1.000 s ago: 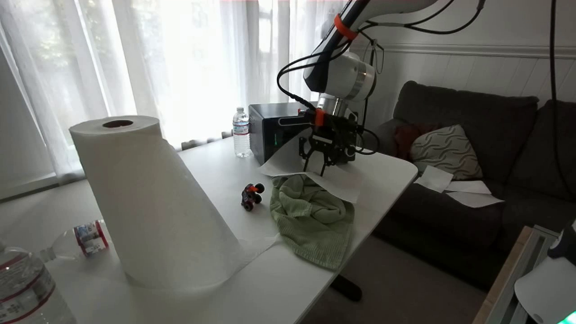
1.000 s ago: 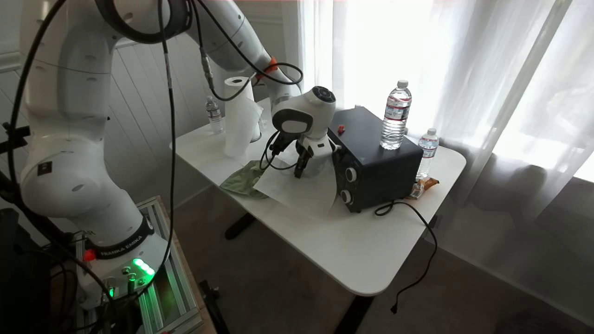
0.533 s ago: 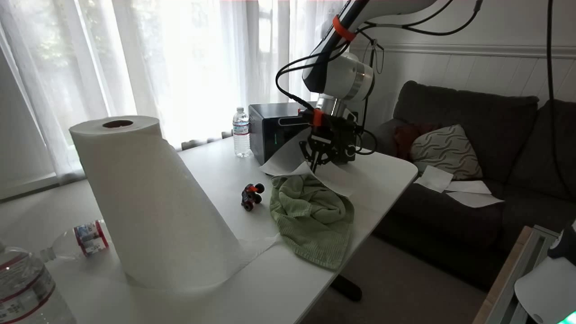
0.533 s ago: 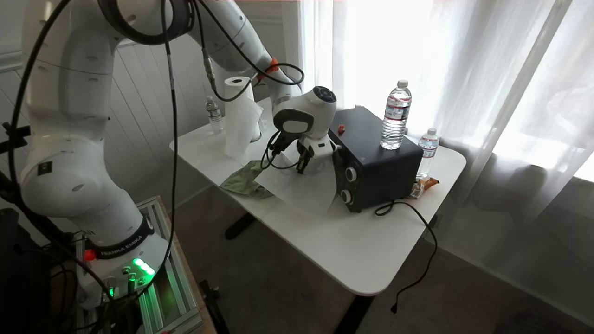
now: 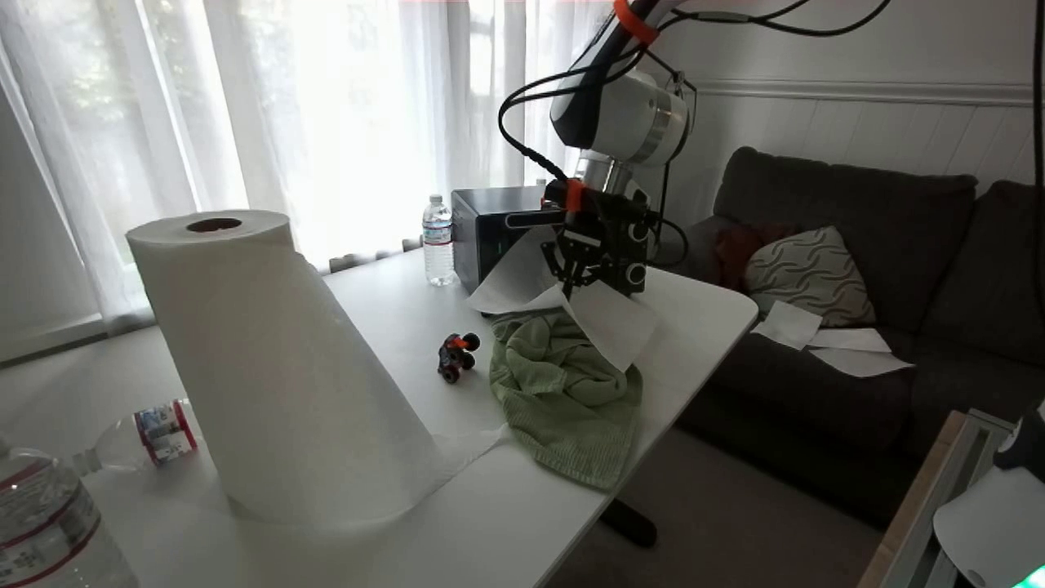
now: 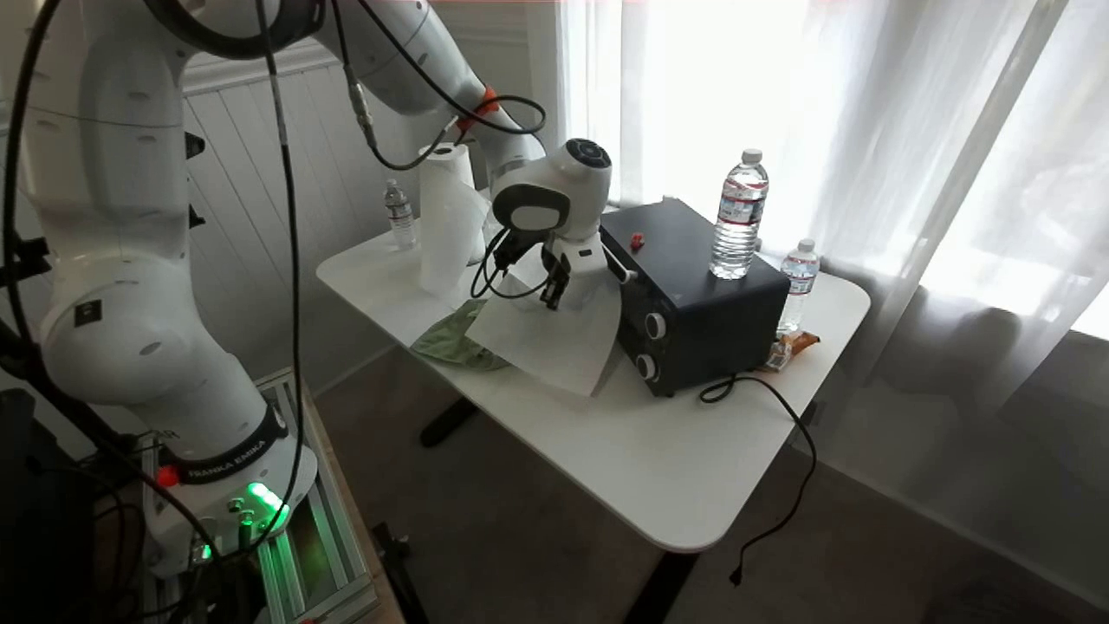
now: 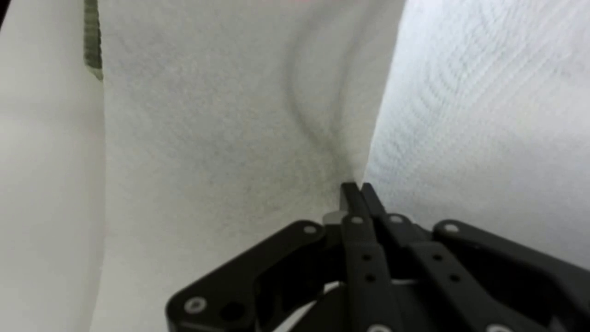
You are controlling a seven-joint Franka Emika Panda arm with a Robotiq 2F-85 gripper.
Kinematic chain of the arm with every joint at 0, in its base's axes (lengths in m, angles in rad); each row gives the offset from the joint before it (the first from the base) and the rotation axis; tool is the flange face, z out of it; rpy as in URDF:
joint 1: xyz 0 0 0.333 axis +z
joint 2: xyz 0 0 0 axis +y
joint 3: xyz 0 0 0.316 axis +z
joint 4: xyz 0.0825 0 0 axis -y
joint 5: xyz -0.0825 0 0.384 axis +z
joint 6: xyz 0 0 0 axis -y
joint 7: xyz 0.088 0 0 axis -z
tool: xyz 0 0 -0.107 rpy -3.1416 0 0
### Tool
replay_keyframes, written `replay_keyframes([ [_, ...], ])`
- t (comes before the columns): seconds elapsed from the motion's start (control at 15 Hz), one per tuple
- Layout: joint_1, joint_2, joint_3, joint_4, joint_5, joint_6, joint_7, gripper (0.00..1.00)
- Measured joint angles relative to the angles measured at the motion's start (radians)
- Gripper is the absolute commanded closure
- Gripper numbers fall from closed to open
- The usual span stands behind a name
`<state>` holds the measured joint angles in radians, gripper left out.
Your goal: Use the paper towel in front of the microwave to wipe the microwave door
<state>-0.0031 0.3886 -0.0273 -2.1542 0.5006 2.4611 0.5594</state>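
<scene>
Paper towel (image 6: 550, 345) pinched in gripper (image 7: 360, 186), jaws clenched on it, white tabletop (image 6: 624, 451) below, backlit curtains (image 5: 351, 122), gray couch (image 5: 833, 200).

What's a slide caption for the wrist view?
Gripper pinches a paper towel; a sliver of green cloth shows at upper left.

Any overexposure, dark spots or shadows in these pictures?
In both exterior views, backlight blows out the sheer curtains; in an exterior view, the sofa sits dim; in an exterior view, the microwave is dark with little detail. In the wrist view, faint curved shadows run toward the gripper across the paper towel, which looks brighter on its right.
</scene>
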Motion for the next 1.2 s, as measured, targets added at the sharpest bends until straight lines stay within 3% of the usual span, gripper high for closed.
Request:
replay_keyframes([
  [0.27, 0.028, -0.108, 0.000, -0.114, -0.008, 0.049, 0.028, 1.00],
  [0.67, 0.034, -0.243, -0.016, -0.317, -0.082, 0.296, 0.044, 1.00],
  [0.93, 0.037, -0.251, -0.069, -0.406, -0.256, 0.519, 0.075, 1.00],
  [1.07, 0.077, -0.228, -0.148, -0.425, -0.415, 0.622, 0.152, 0.99],
  [1.2, 0.084, -0.215, -0.162, -0.424, -0.427, 0.631, 0.161, 0.99],
])
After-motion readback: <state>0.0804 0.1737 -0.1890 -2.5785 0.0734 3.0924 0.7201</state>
